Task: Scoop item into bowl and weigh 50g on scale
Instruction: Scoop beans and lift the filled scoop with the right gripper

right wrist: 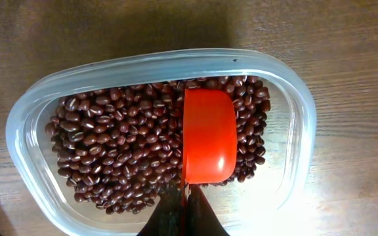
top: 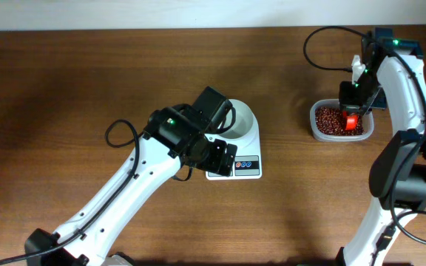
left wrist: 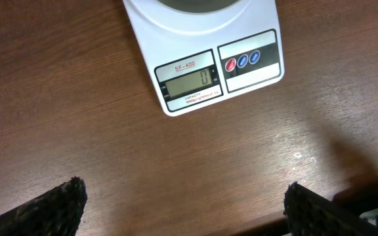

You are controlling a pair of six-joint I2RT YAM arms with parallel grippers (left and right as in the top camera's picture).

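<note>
Hundreds of small dark red-brown beans (right wrist: 117,151) lay in the clear rounded-rectangular plastic tub (right wrist: 28,111) directly beneath my right gripper (right wrist: 186,200). Each was a glossy oval grain, and many showed a pale fleck. They covered the tub's floor in a shallow layer that thinned toward the walls. That gripper's fingers were pinched together on the handle of a red plastic scoop (right wrist: 209,141). The scoop reached forward from the fingertips and rested on the beans. I could not tell whether its hollow faced up or down.

My left gripper (left wrist: 186,219) hung over the table with its jaws spread wide and nothing between them. Just ahead of its fingertips sat the small white rectangular digital scale (left wrist: 195,39). Its grey display (left wrist: 189,80) read 0, with round red and blue buttons (left wrist: 242,61) beside it. The small round white bowl (top: 244,118) stood on the scale, beyond the display and partly under the left arm. What I could see of its inside was plain white. The scale was well apart from the right gripper and the tub.

The dark brown wood-grain table (top: 65,89) showed faint scuffs near the left fingertips. A pale wall strip (top: 161,11) ran along its far edge, and a black cable (top: 320,44) looped beside the right arm.
</note>
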